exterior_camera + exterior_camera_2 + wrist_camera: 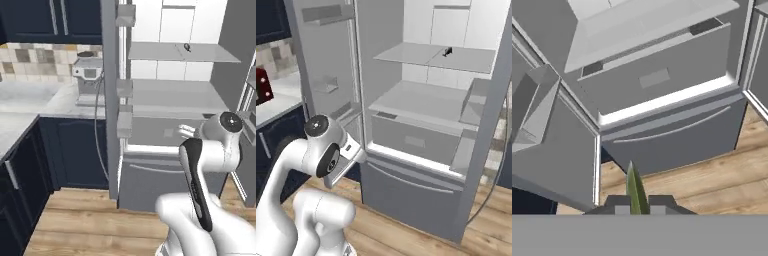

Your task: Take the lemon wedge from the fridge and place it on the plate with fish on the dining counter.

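Observation:
The lemon wedge (634,190), a thin olive-green pointed sliver, stands upright between my fingertips in the hand view. My gripper (637,206) is shut on it, held in front of the fridge (662,90) above the wooden floor. The fridge (170,100) stands with both doors open, showing its white interior, grey shelves and shut bottom drawer (411,185). My wrist (187,131) sits low before the fridge's inner drawer. The plate and the dining counter are out of view.
A small dark curled object (187,47) lies on the fridge's upper shelf (447,51). The open doors (326,75) flank the arm on both sides. A coffee machine (88,80) stands on the marbled worktop to the left, over navy cabinets (75,150).

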You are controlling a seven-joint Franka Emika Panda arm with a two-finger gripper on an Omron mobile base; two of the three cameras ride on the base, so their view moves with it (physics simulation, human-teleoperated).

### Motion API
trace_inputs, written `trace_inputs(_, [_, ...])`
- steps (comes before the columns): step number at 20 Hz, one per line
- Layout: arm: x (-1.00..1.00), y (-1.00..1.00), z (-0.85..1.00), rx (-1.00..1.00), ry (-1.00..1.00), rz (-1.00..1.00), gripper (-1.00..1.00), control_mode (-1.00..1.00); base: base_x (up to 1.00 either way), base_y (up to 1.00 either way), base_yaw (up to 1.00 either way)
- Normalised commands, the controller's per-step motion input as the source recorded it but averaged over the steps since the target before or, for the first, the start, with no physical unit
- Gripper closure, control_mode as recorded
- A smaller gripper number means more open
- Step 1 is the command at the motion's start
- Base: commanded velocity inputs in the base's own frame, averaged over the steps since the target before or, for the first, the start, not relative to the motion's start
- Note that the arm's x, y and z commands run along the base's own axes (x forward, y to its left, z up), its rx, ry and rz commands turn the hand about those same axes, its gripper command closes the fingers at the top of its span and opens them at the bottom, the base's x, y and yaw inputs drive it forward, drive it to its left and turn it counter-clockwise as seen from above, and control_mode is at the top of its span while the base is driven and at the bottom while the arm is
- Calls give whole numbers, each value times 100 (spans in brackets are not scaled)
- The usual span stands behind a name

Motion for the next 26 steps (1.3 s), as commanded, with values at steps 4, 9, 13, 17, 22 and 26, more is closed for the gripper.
trace_inputs(4, [0, 0, 0, 0, 0, 0, 100, 100, -90, -1, 72])
trace_inputs(9, [0, 0, 0, 0, 0, 0, 100, 100, -36, -1, 88])
trace_inputs(13, [0, 0, 0, 0, 0, 0, 100, 100, -10, 0, 95])
trace_inputs(17, [0, 0, 0, 0, 0, 0, 100, 100, -8, 0, 95])
trace_inputs(22, [0, 0, 0, 0, 0, 0, 100, 100, -6, 0, 95])
trace_inputs(26, [0, 0, 0, 0, 0, 0, 100, 100, -2, 0, 93])
